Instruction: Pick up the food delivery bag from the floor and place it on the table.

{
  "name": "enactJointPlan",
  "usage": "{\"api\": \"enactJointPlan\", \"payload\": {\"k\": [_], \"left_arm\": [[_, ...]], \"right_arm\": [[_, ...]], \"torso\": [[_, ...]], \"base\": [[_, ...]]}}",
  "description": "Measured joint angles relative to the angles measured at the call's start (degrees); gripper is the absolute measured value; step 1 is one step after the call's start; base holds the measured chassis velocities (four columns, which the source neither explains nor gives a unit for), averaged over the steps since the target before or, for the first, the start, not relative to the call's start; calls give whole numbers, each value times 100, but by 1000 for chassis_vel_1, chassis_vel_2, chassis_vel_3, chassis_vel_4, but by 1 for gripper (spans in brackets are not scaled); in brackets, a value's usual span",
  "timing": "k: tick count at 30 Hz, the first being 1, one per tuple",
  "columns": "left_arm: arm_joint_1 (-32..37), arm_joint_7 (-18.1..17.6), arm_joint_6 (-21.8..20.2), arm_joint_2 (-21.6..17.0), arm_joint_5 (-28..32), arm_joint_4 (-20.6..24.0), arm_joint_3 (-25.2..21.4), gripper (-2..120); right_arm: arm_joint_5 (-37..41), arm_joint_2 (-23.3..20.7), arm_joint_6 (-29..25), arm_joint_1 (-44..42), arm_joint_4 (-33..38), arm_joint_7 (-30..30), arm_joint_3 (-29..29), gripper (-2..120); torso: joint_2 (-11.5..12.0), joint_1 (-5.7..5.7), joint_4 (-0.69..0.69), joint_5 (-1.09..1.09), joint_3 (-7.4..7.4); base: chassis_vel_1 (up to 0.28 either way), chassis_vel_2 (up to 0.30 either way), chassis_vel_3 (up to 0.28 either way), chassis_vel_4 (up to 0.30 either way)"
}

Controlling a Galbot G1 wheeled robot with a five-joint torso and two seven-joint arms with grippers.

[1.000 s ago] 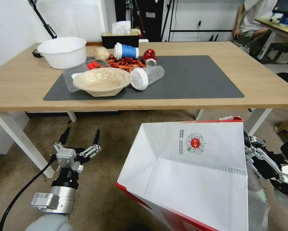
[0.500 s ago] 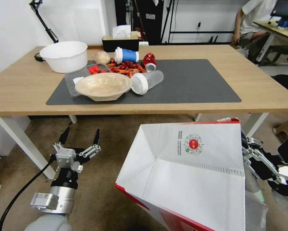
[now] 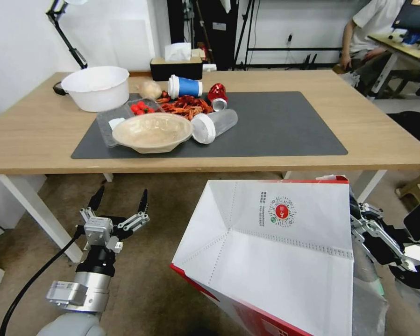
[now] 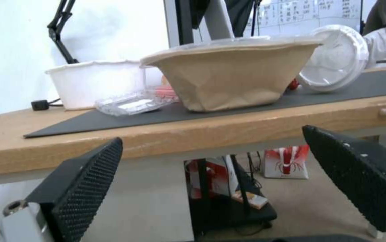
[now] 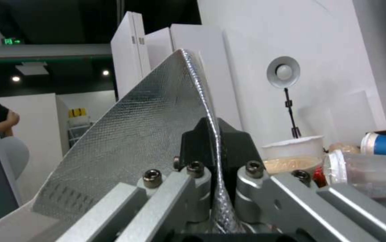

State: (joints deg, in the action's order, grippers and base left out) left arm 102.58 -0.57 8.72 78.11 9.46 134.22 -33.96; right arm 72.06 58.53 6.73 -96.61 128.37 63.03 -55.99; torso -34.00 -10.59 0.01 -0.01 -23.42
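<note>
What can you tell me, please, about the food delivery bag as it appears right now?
The food delivery bag is a large boxy paper bag with white creased faces, a red side panel along its lower edge and a small round red logo. It hangs tilted, off the carpet, in front of the table and below its top. The right gripper is shut on its silver foil-lined edge, with the fingers pinching the foil.
</note>
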Motion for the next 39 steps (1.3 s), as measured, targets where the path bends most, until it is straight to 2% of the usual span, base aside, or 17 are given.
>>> {"api": "enactJointPlan", "payload": {"k": [39], "left_arm": [[5,-17,54,106,-23,-67,59,100]], "right_arm": [[-93,43,-90,-39,-72,-15,-44,0]], "torso": [[-969,-391,0,0,-578]], "base": [[0,0,0,0]]}}
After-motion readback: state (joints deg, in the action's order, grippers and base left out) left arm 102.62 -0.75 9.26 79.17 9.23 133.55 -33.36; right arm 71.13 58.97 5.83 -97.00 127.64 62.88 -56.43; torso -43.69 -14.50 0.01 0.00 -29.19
